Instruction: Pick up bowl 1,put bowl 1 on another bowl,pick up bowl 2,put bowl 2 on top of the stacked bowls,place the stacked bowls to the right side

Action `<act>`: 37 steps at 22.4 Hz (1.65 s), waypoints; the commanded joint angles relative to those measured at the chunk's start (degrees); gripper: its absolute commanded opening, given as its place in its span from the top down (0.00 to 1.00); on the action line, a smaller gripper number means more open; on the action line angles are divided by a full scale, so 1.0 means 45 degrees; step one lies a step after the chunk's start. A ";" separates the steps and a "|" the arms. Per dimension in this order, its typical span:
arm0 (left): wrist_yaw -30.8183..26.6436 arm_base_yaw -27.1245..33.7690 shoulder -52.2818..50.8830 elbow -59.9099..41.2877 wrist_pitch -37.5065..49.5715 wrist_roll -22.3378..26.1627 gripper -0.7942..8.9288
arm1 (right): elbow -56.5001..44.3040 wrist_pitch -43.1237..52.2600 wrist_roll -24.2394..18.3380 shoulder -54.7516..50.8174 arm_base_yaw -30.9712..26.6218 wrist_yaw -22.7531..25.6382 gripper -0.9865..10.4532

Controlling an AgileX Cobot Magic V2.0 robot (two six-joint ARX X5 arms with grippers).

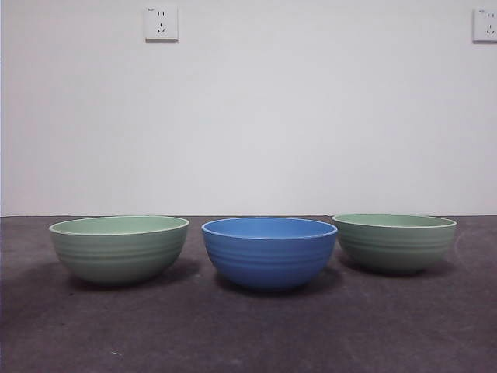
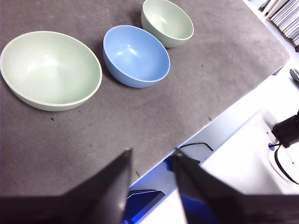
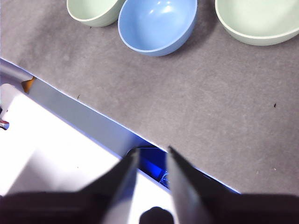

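Note:
Three ribbed bowls stand apart in a row on the dark mat. The blue bowl is in the middle. One pale green bowl stands to its left, another pale green bowl to its right. All are upright and hold nothing. My left gripper hovers open over the mat's front edge, well short of the left green bowl. My right gripper also hangs open above the front edge, away from the right green bowl. Neither arm shows in the front view.
The dark grey mat ends at a front edge, beyond which lie a white base and a black cable. A plain white wall with two sockets stands behind the bowls.

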 commanded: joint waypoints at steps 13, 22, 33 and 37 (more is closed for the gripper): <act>0.0078 -0.0039 -0.0015 0.0029 0.0053 -0.0087 0.31 | 0.0019 0.0083 0.0821 0.0083 0.0024 0.0044 0.50; 0.0078 -0.0039 -0.0015 0.0029 0.0073 -0.0087 0.31 | 0.0019 0.2181 0.2453 0.1122 0.0024 0.1598 0.50; 0.0078 -0.0039 -0.0015 0.0029 0.0068 -0.0087 0.31 | 0.0019 0.6363 0.3837 0.5144 0.0024 0.2803 0.50; 0.0078 -0.0039 -0.0015 0.0029 0.0068 -0.0087 0.31 | 0.0019 0.7446 0.3929 0.6742 0.0024 0.3560 0.50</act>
